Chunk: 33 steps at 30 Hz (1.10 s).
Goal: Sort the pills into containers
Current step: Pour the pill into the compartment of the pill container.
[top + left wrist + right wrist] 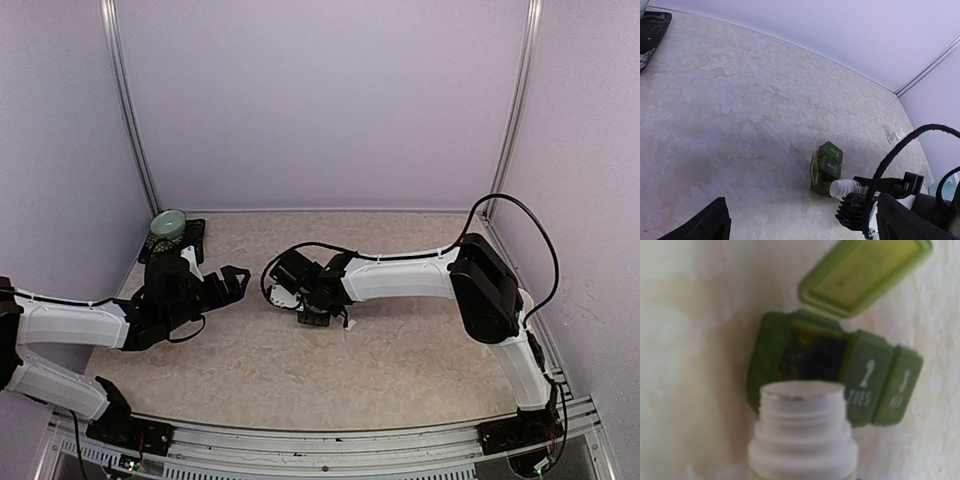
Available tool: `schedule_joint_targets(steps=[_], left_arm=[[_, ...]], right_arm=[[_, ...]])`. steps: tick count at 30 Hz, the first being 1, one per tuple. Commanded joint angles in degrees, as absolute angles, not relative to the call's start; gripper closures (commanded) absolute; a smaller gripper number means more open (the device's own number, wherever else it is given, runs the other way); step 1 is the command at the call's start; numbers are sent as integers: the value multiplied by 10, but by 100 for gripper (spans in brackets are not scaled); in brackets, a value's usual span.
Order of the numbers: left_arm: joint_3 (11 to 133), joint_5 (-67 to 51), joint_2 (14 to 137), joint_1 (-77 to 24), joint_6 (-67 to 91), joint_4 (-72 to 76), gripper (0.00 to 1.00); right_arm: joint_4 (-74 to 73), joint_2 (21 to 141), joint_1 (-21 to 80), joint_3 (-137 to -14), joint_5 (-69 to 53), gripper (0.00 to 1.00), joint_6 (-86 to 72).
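Note:
The containers [315,318] are a dark green strip on the table's middle. Its first lid [862,275] stands open, while the lids marked 2 and 3 [831,160] are closed. My right gripper [303,297] is shut on a white pill bottle [802,440] with no cap. The bottle [847,187] is tipped, its mouth just over the open compartment [812,357]. The pills are too blurred to make out; only yellowish flecks show in that dark compartment. My left gripper [215,280] hangs open left of the strip, holding nothing.
A pale green bowl [168,225] sits on a black stand [190,240] at the back left. A small white cap [896,135] lies on the table beyond the strip. The right arm [400,280] stretches across the middle, with walls close on three sides.

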<state>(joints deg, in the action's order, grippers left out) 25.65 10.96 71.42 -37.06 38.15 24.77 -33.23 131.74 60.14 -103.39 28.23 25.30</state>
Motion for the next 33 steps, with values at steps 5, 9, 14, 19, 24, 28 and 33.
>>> schedule_joint_targets(steps=[5,9,14,19,24,28,33], left_arm=[[250,109,706,-367,385,255,1],[249,105,710,-367,388,260,1],[250,104,712,-367,389,261,1],[249,104,714,-367,389,263,1],[249,104,716,-367,390,265,1],[248,103,715,-367,389,265,1],[247,104,718,-367,390,266,1]], right_arm=[[-311,1282,592,-1001,249,100,226],[-301,1274,588,-993,246,100,222],[-287,1263,584,-984,237,100,218],[-288,1264,583,-991,238,100,223],[-288,1265,582,-996,240,100,223],[-288,1266,580,-996,242,100,224],[-294,1269,580,-1002,247,100,222]])
